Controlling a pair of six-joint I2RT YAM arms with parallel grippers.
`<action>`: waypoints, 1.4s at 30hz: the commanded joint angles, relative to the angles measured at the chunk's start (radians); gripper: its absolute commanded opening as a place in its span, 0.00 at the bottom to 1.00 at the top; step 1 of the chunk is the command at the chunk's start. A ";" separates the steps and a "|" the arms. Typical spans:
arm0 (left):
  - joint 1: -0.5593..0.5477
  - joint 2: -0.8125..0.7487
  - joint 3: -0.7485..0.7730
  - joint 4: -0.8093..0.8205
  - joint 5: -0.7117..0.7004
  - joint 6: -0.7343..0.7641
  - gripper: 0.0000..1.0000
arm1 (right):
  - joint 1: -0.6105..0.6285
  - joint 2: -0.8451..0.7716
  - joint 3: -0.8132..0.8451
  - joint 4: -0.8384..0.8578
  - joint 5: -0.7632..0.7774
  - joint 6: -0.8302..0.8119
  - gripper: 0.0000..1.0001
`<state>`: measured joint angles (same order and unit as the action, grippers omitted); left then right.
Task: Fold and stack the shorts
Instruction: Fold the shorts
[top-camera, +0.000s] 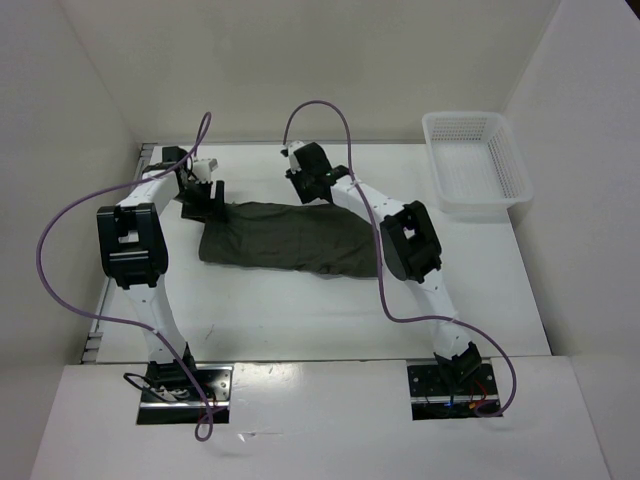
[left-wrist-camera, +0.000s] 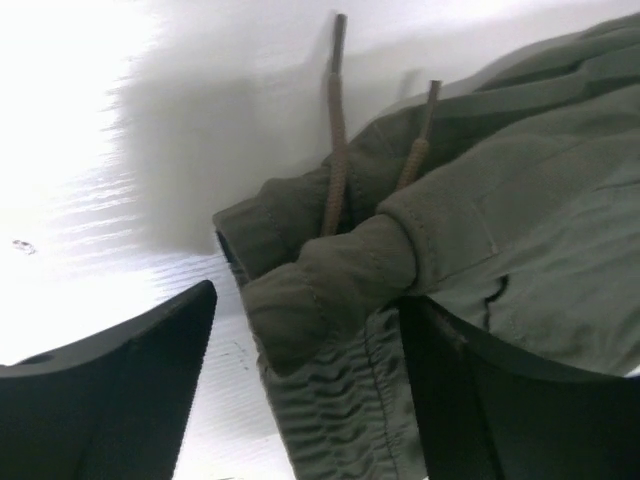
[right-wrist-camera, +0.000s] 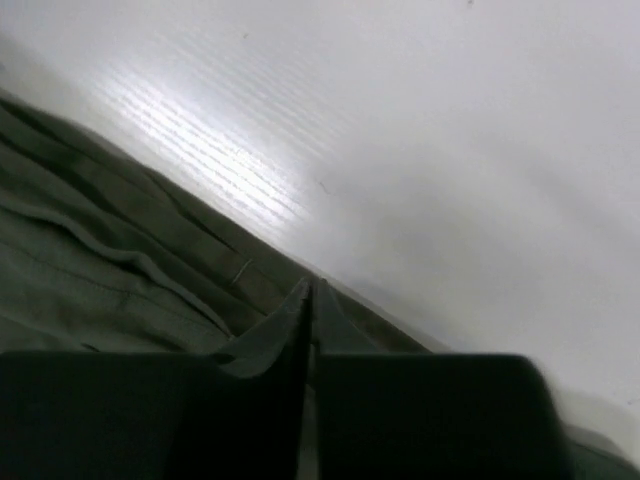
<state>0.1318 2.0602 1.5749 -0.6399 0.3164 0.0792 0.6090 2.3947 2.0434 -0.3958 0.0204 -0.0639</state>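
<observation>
the shorts (top-camera: 285, 240) lie folded mid-table. left gripper (left-wrist-camera: 310, 330) stands spread around the waistband (left-wrist-camera: 330, 270); right gripper (right-wrist-camera: 310, 300) hovers nearly shut and empty over their far edge. a one-sided lift could drag the fold open.

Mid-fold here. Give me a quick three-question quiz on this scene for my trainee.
1. True or false: the shorts lie inside the white mesh basket.
2. The right gripper is: A open; B nearly shut and empty; C out of view.
3. Fill in: the left gripper, jaws open, straddles the waistband beside two brown ___.
Key: 1 false; 2 B; 3 drawstrings.
</observation>
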 joint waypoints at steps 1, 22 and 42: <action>-0.006 -0.054 0.048 -0.009 0.067 0.011 0.82 | 0.005 -0.103 0.066 0.069 0.085 0.019 0.32; 0.031 -0.132 -0.049 -0.147 0.127 0.045 1.00 | -0.344 -0.441 -0.606 -0.118 -0.212 0.265 0.94; 0.031 0.069 -0.121 -0.156 0.118 0.034 1.00 | -0.278 -0.319 -0.673 -0.100 -0.249 0.368 0.42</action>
<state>0.1600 2.0354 1.4715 -0.7856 0.4156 0.1017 0.3149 2.0354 1.4162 -0.4808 -0.2005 0.2546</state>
